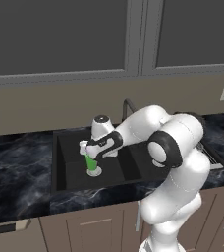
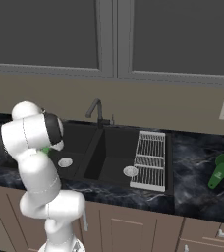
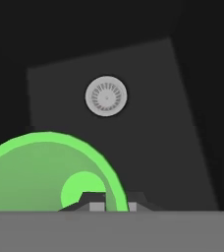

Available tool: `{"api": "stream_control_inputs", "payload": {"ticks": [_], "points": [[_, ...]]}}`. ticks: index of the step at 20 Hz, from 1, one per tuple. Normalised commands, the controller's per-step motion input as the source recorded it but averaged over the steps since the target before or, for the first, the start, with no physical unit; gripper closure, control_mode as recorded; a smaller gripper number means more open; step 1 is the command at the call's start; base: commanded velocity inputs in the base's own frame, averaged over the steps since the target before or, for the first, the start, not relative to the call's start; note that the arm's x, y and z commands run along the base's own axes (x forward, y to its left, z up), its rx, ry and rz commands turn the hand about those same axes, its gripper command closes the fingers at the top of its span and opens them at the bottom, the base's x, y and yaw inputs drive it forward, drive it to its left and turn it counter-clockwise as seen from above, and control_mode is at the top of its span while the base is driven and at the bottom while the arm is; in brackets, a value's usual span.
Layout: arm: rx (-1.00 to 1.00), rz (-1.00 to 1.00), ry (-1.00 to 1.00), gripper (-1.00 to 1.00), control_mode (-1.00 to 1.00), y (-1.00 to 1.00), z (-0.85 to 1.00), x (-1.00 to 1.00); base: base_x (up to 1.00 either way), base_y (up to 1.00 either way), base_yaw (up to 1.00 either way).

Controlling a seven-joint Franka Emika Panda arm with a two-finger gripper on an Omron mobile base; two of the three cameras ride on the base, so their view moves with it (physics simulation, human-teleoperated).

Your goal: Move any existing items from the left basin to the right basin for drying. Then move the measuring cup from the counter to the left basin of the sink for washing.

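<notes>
While the arm bends forward from its base and reaches down over the sink, its tool hangs low above the left basin, clamped on the rim of the tumbler. In the hand view one fingertip sits inside the tumbler and the other just outside its wall, with the basin's drain beyond on the black floor. In the left base view the tumbler hangs directly over that drain; whether it touches the floor cannot be told. The hand covers the tumbler's top there. In the right base view the forearm hides nearly all of it, leaving a green sliver. The faucet stands at the divider, and a white rack lies across the right basin. The measuring cup lies on the counter well right of the sink, its handle pointing toward the front edge.
</notes>
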Motion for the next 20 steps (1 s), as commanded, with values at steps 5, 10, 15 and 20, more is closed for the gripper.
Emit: {"api": "stream_control_inputs", "payload": {"ticks": [5,10,15,20], "points": [[0.0,-0.11,0.04,1.0,-1.0,-0.43,0.27,-0.08,0.0,0.0,0.0],[0.0,-0.13,0.0,1.0,-1.0,-0.45,0.21,-0.2,0.0,0.0,0.0],[0.0,-0.11,0.0,1.0,-1.0,-0.47,0.22,-0.3,0.0,0.0,0.0],[0.02,-0.09,-0.01,1.0,-1.0,-0.42,0.11,-0.35,0.0,0.0,0.0]]}}
